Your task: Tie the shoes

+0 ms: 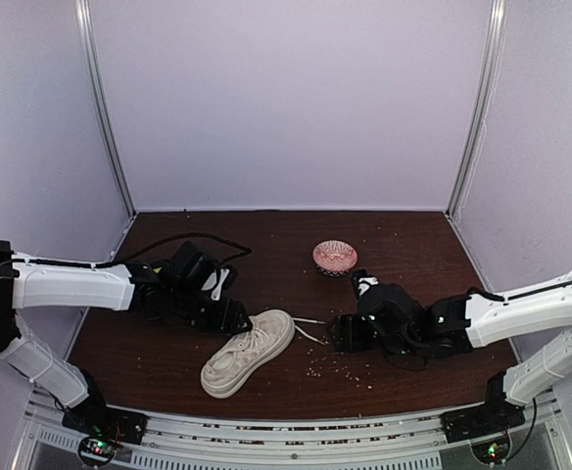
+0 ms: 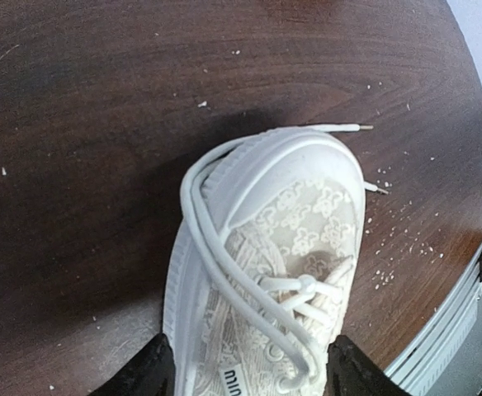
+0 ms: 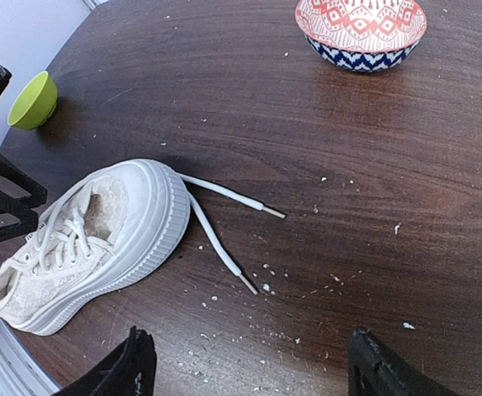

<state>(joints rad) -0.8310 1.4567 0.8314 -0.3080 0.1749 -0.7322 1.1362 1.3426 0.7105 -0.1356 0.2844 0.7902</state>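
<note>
Well, the left pincer [image 2: 249, 375] stands wide open, its fingers either side of the shoe [image 1: 248, 352], seemingly not clamping it. The right pincer [image 3: 253, 363] gapes empty near the toe. The shoe lies by the table's [image 1: 413, 245] front edge, about midway. Its laces [image 3: 216, 239] trail loose past the toe, so no knot is begun and all the tying is left.

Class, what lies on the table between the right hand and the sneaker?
Between the right hand and the sneaker lie two loose lace ends and pale crumbs on the table, clearest in the right wrist view.
</note>
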